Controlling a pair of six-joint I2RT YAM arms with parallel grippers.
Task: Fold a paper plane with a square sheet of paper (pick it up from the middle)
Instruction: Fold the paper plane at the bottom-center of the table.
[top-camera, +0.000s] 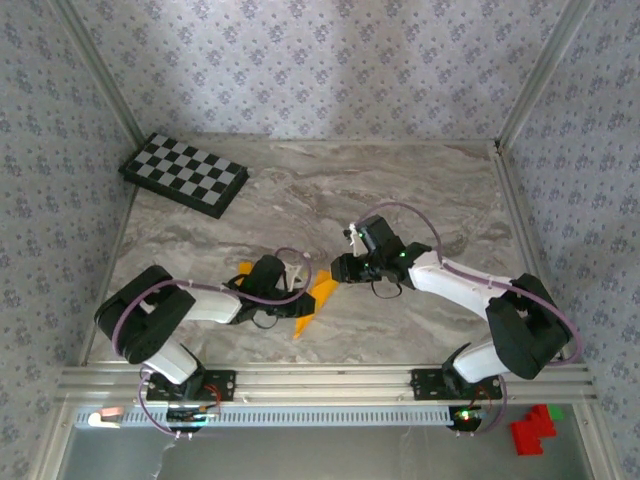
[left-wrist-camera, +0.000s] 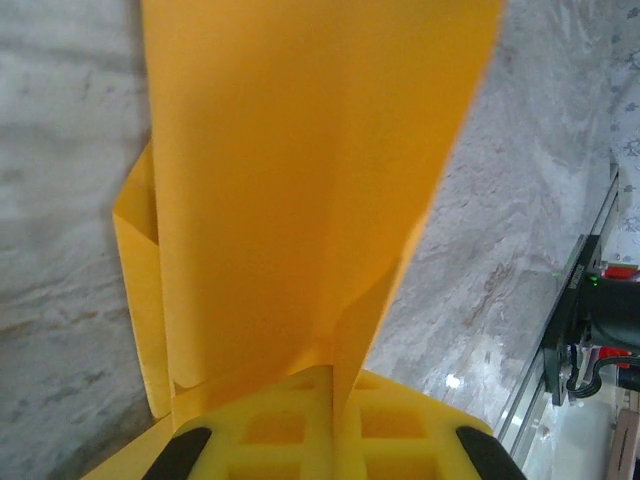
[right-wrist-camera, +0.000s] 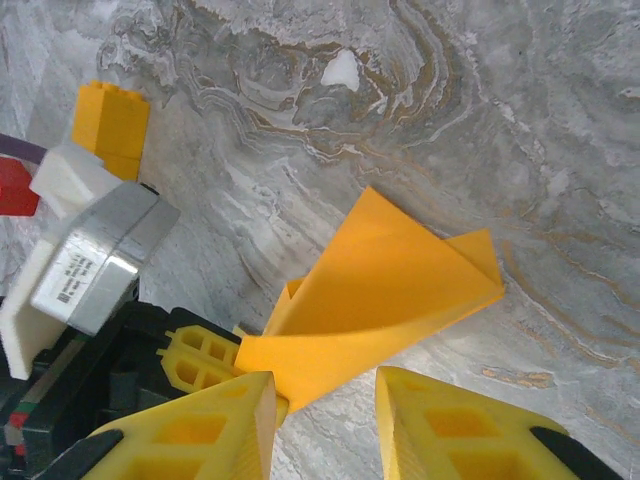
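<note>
The paper (left-wrist-camera: 300, 180) seemingly clamped in left pincer (left-wrist-camera: 335, 415); right pincer (right-wrist-camera: 325, 420) gapes beside it.

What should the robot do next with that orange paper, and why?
Probably ease the right hand forward a little and close it on the paper. That hand stands open, with the paper's loose folded flap just ahead of it. The left hand pinches the other end, so a second grip would likely help the next fold.

Black-and-white arms (top-camera: 455, 280) carry looping purple cables (top-camera: 400, 206) and yellow, grid-patterned fingers (right-wrist-camera: 450, 430).
</note>
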